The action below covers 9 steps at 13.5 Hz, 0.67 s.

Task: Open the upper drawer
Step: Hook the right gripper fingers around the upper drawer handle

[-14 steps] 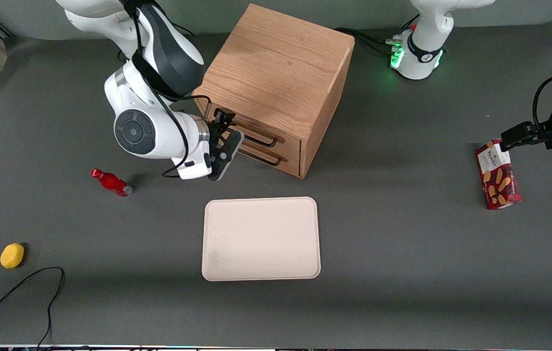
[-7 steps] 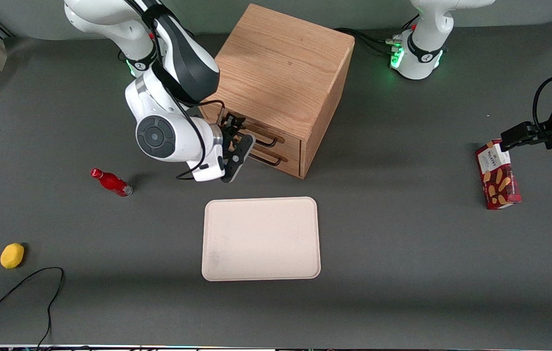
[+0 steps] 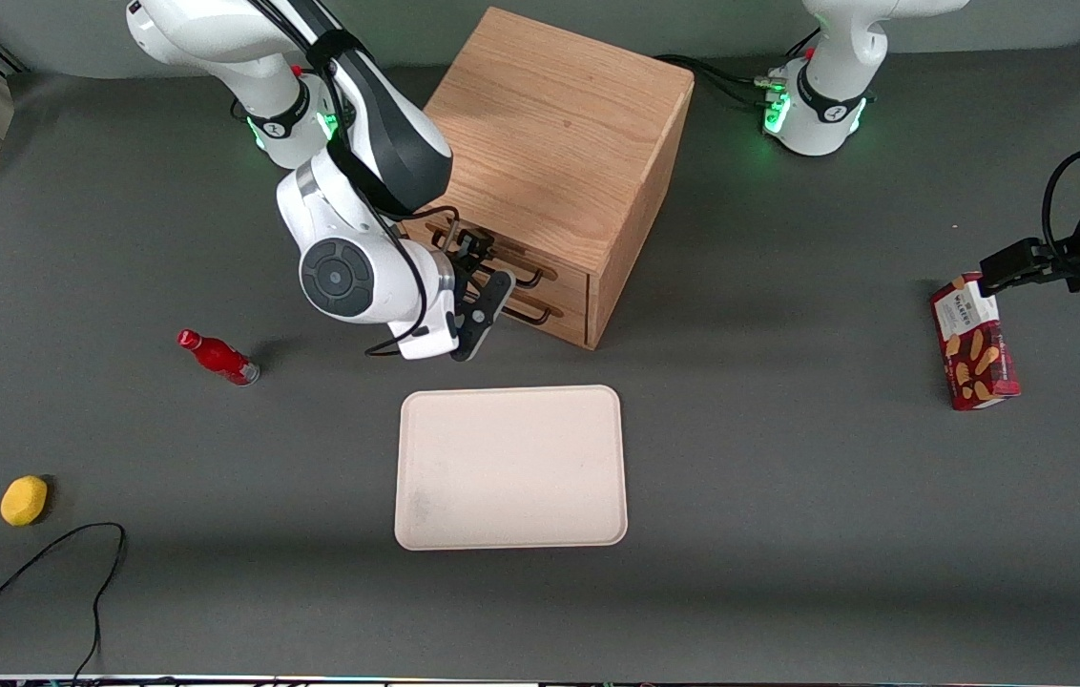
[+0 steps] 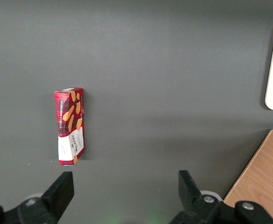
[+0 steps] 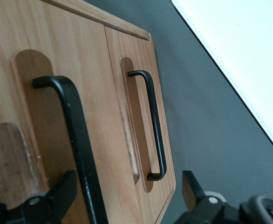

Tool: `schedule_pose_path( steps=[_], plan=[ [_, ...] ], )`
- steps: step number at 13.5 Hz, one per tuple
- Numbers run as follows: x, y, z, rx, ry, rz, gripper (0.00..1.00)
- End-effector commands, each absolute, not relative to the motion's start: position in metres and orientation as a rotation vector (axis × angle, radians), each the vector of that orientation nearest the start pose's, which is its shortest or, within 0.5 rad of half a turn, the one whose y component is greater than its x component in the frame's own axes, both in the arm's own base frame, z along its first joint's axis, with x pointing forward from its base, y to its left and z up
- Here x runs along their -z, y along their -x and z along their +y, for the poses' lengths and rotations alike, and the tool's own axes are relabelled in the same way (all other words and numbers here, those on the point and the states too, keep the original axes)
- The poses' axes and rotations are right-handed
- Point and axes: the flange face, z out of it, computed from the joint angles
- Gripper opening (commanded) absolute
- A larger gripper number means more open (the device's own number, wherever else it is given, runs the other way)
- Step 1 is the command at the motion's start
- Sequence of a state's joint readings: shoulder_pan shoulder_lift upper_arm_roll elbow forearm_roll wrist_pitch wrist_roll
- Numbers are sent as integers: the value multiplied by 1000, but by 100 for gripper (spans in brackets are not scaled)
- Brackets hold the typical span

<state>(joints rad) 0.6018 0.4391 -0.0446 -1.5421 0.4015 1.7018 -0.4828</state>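
The oak cabinet point(image 3: 550, 124) stands at the table's back, its two drawers facing the tray. The upper drawer point(image 3: 561, 275) is shut; its black wire handle point(image 3: 523, 278) runs above the lower drawer's handle point(image 3: 532, 312). My right gripper point(image 3: 486, 275) is open right in front of the drawer fronts, at the handles' end. In the right wrist view the upper handle point(image 5: 76, 140) passes between the open fingers point(image 5: 64, 189), close to one of them, with the gripper point(image 5: 128, 183) straddling it. The lower handle point(image 5: 151, 126) lies farther off.
A cream tray point(image 3: 509, 468) lies nearer the front camera than the cabinet. A red bottle point(image 3: 218, 357), a yellow fruit point(image 3: 24, 500) and a black cable point(image 3: 44, 563) lie toward the working arm's end. A red biscuit box point(image 3: 974, 342) lies at the parked arm's end.
My right arm has swung along the cabinet front toward the drawer handles. The gripper has stayed open and now straddles the upper handle. The drawers have not moved.
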Motion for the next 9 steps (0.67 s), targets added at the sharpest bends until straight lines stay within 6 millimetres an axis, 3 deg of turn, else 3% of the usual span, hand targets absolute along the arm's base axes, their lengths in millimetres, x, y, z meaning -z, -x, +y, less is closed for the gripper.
schedule_pose_path(
  steps=[1,5,9],
  plan=[
    [-381,-529,383,-379,2449,-1225,100],
    [-363,-535,382,-357,2457,-1228,100],
    [-364,-542,379,-329,2468,-1232,100]
  ],
)
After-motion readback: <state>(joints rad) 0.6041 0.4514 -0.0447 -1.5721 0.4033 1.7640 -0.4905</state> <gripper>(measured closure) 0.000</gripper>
